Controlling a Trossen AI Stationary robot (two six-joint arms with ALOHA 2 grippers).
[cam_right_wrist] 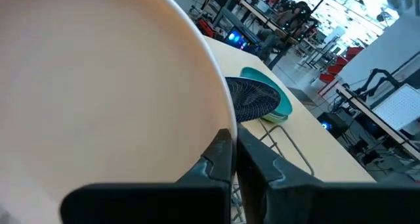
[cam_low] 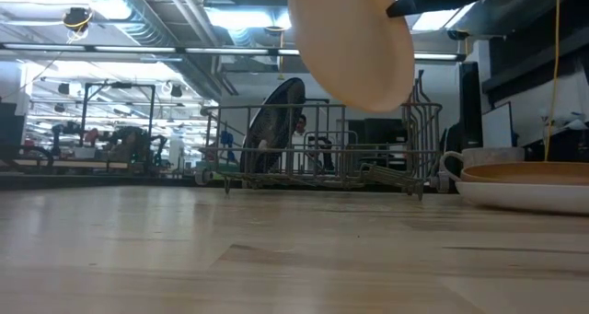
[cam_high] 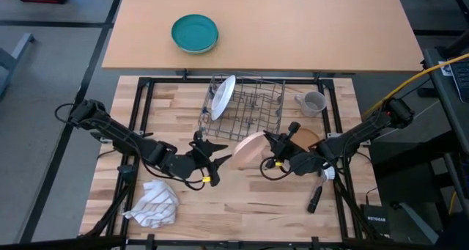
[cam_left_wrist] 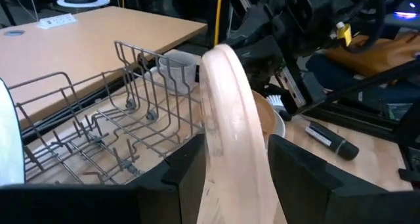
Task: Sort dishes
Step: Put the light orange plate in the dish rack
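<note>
A peach-pink dish (cam_high: 249, 152) hangs on edge above the table's middle, between my two grippers. My right gripper (cam_high: 270, 149) comes from the table's right and is shut on the dish. My left gripper (cam_left_wrist: 233, 165) comes from the left, and its open fingers stand close on either side of the dish's near rim (cam_left_wrist: 230, 106). A white plate (cam_high: 223, 96) leans upright in the wire rack (cam_high: 253, 107). A grey mug (cam_high: 314, 102) stands right of the rack. A tan dish (cam_high: 306, 135) lies on a white one (cam_low: 525, 196) under my right arm. My right gripper pinches the dish's rim (cam_right_wrist: 220, 129) between its two fingers, coming nearly level from the table's right. The dish is lifted clear of the table (cam_low: 354, 42) and stands on edge, tilted. Whether my left gripper's fingers (cam_left_wrist: 187, 168) touch the dish, I cannot tell.
A teal bowl (cam_high: 195, 33) sits on the far table. A striped white cloth (cam_high: 154, 204) lies at the near left. A white brush (cam_high: 327, 174) with a black handle lies near the right arm. Bare wood shows along the near edge.
</note>
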